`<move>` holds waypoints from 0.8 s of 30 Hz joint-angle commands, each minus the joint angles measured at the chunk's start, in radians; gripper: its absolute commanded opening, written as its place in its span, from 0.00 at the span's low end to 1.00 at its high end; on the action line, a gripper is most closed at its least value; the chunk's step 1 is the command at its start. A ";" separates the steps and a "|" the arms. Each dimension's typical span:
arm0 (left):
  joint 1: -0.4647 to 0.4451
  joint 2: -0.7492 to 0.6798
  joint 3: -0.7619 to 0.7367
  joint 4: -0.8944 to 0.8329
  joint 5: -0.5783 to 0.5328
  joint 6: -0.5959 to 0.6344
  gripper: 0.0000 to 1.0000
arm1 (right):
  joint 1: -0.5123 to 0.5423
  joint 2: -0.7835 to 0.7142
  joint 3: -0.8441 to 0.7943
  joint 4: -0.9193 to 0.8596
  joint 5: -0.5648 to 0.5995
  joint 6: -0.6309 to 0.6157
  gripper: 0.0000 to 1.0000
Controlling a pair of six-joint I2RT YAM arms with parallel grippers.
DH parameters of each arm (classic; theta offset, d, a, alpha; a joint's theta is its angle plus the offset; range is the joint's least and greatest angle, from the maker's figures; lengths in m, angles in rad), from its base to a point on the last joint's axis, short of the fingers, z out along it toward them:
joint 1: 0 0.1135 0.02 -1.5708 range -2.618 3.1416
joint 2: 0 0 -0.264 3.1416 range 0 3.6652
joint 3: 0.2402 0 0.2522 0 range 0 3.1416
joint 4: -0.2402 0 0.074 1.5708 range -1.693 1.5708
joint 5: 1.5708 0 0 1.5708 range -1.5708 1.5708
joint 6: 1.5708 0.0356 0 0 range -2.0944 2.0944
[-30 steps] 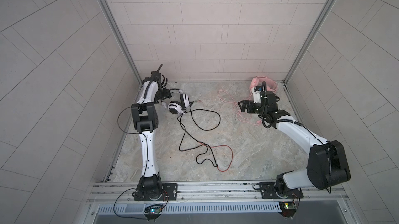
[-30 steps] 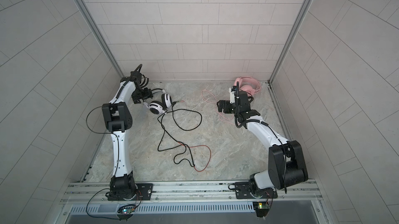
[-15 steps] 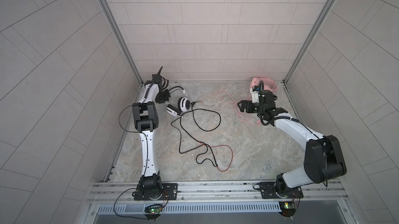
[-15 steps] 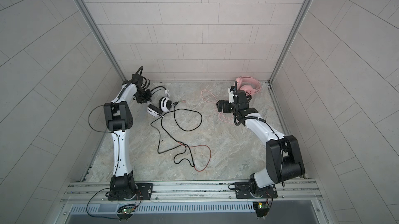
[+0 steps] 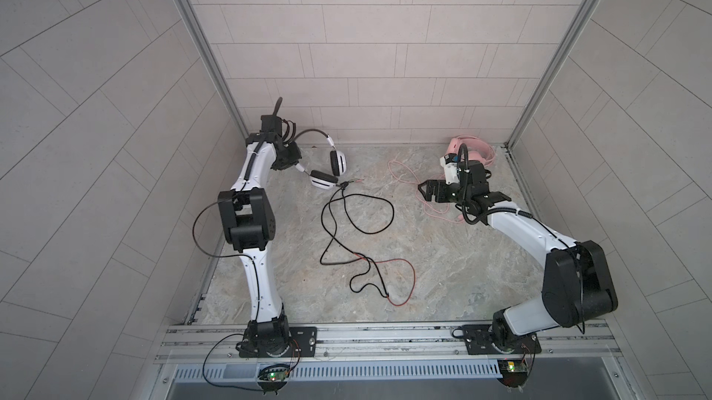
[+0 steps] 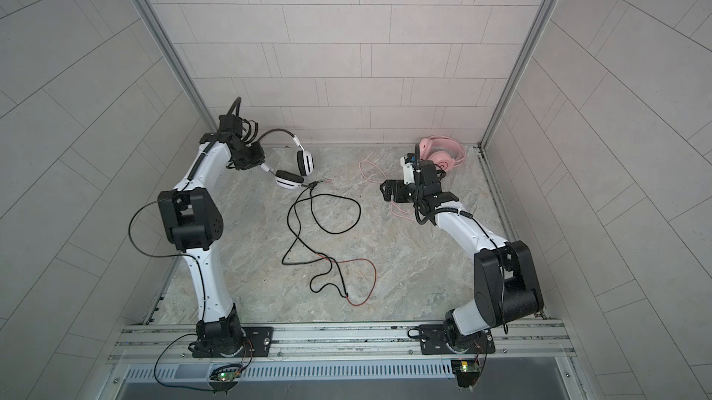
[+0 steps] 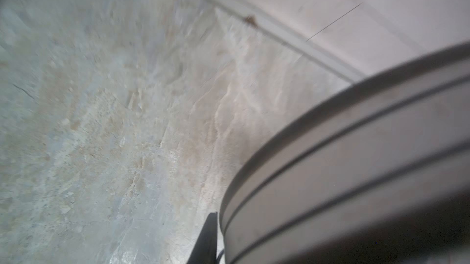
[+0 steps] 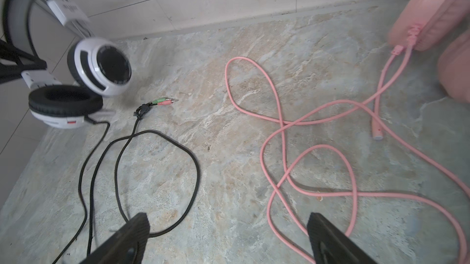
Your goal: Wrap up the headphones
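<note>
white headset (image 5: pixel 323 179) in near-closed left fingers (image 7: pixel 207 239); right fingers (image 8: pixel 132 237) wide

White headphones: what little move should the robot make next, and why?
Probably the right gripper, open and empty above the table, should drop onto the black cord near its plugs. The left gripper seems to hold the white headphones raised, while that cord lies loose, unwrapped.
</note>
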 commanded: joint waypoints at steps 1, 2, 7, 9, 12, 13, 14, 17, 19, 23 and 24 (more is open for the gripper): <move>-0.005 -0.158 -0.054 0.061 0.113 -0.068 0.00 | 0.035 0.023 0.031 0.015 -0.070 -0.009 0.99; -0.003 -0.196 -0.099 0.111 0.150 -0.103 0.00 | 0.048 0.030 0.038 0.015 -0.085 -0.014 0.99; -0.003 -0.357 -0.272 0.227 0.216 -0.174 0.00 | 0.125 0.063 0.075 0.022 -0.167 0.001 0.99; -0.010 -0.411 -0.334 0.253 0.242 -0.176 0.00 | 0.164 0.065 0.092 0.050 -0.167 0.027 0.99; -0.041 -0.478 -0.425 0.268 0.225 -0.145 0.00 | 0.230 0.066 0.134 0.088 -0.137 0.061 0.99; -0.053 -0.491 -0.455 0.269 0.216 -0.122 0.00 | 0.253 0.069 0.155 0.095 -0.124 0.065 0.99; -0.059 -0.502 -0.492 0.286 0.225 -0.097 0.00 | 0.273 0.075 0.177 0.113 -0.118 0.070 0.99; -0.064 -0.501 -0.593 0.359 0.257 -0.124 0.00 | 0.307 0.111 0.244 0.180 -0.067 0.122 0.99; -0.073 -0.476 -0.606 0.382 0.296 -0.150 0.00 | 0.314 0.149 0.295 0.207 -0.059 0.161 0.99; -0.103 -0.445 -0.567 0.312 0.291 -0.117 0.00 | 0.348 0.214 0.416 0.127 -0.015 0.164 0.99; -0.111 -0.448 -0.568 0.299 0.267 -0.110 0.00 | 0.363 0.220 0.434 0.106 0.007 0.152 0.99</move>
